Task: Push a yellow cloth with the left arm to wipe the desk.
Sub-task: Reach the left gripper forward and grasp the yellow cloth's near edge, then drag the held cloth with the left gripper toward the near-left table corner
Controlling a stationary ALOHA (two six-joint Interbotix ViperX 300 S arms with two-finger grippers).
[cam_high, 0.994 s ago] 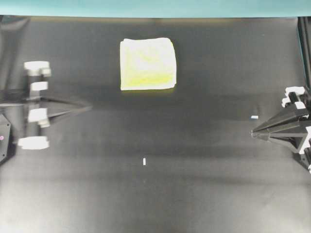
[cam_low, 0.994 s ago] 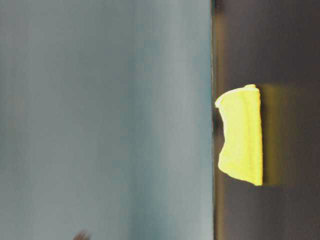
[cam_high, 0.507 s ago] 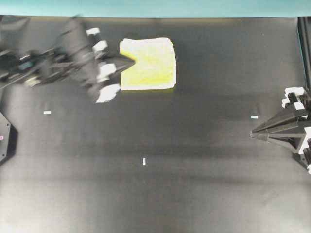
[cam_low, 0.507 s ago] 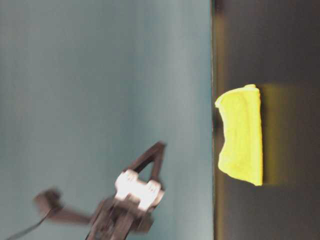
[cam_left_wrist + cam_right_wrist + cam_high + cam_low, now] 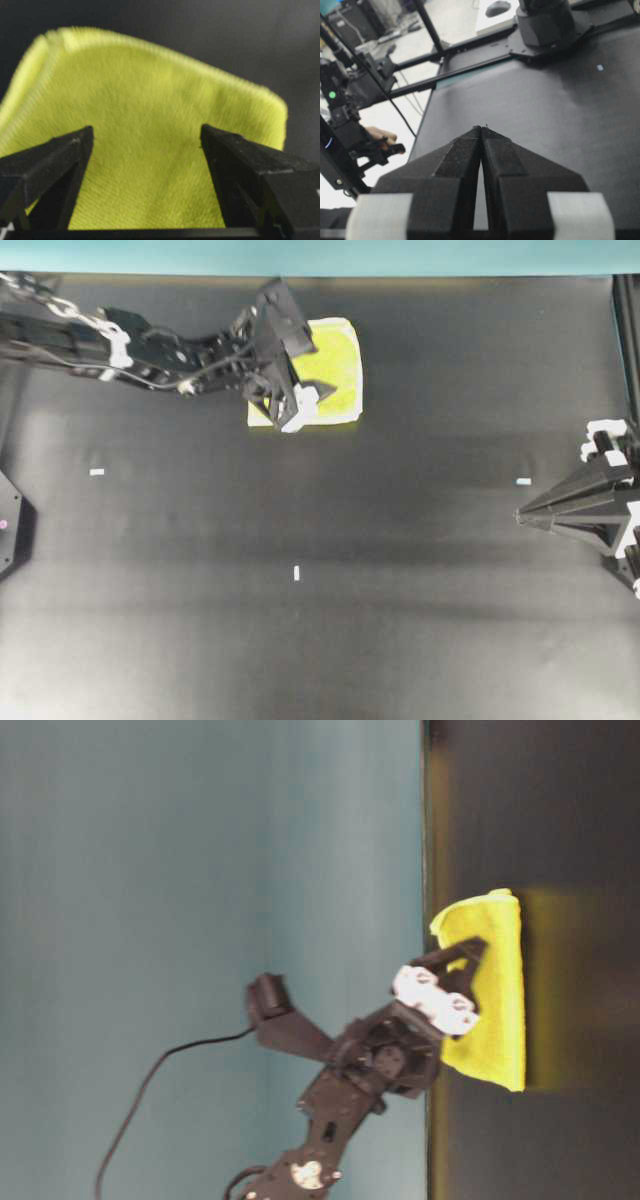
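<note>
The yellow cloth point(image 5: 338, 368) lies folded flat on the black desk point(image 5: 300, 640) at the back centre, close to the far edge. My left arm reaches in from the left. Its gripper point(image 5: 312, 365) is open and sits over the left half of the cloth, hiding that part. In the left wrist view the two black fingers stand wide apart with the cloth point(image 5: 150, 95) filling the gap around the gripper point(image 5: 146, 128). The table-level view shows the fingertips point(image 5: 470, 952) at the cloth point(image 5: 497, 1020). My right gripper point(image 5: 520, 515) rests shut and empty at the right edge point(image 5: 481, 127).
Small white marks lie on the desk at the left point(image 5: 97, 472), the centre point(image 5: 296, 573) and the right point(image 5: 523, 482). A teal wall point(image 5: 320, 255) runs along the desk's far edge, just behind the cloth.
My left arm swung from its rest at the left edge up to the cloth, and its gripper came down over the cloth's left half. The cloth and the right arm have not moved.
</note>
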